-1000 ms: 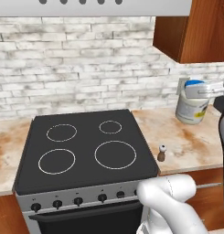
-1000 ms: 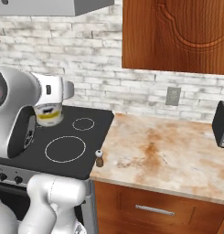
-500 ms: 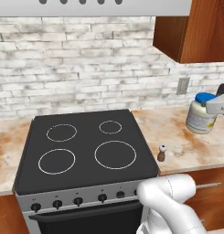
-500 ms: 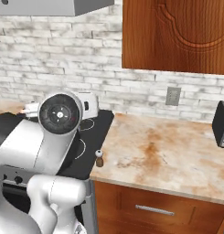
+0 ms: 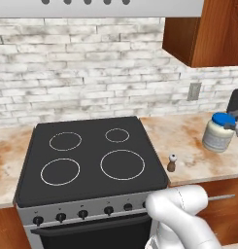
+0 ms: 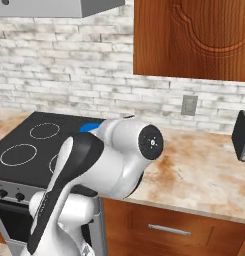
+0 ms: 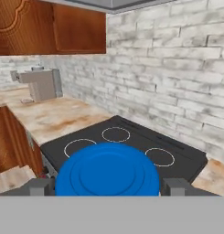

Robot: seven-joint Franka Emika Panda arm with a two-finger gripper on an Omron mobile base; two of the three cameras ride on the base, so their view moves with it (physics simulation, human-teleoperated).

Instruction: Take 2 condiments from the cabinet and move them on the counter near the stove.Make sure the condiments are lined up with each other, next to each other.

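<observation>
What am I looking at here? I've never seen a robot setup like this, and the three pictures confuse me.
It is a rendered kitchen with a white robot arm on a base that can drive. Two cameras ride on the base behind the arm, one to each side; a third sits on the hand, looking along the gripper.

From the left camera you see the black stove set in a blotchy stone counter. A small brown shaker stands on the counter just right of the stove. Further right is the white jar with a blue lid, the gripper closed on it.

From the right camera the arm's bulk hides most of this. In the hand view the big blue disc is that jar's lid, between the two fingertips.
</observation>
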